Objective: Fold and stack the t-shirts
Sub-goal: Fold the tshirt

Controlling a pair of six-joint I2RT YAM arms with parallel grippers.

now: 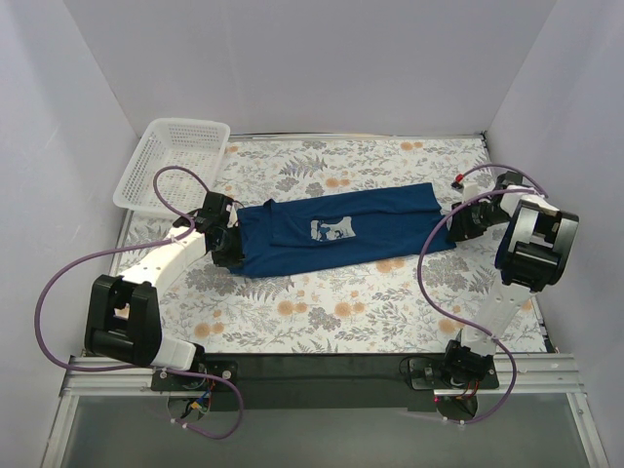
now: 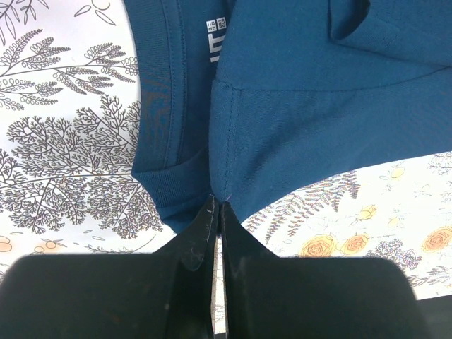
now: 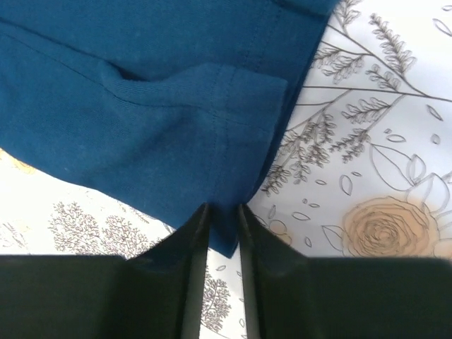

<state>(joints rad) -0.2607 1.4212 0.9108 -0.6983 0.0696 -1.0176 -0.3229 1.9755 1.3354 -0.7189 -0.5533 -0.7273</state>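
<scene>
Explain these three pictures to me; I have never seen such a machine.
Two robot arms are bolted at the near edge of a table with a flowered cover. The wide picture looks down from above and behind them; the other two come from a camera on each wrist, its black fingers at the bottom. A dark blue t-shirt lies folded into a long strip, and a white mesh basket sits at the far left corner. The left gripper is pinched shut on the shirt beside the collar. The right gripper has the hem corner between its fingers; whether it grips firmly is unclear.
</scene>
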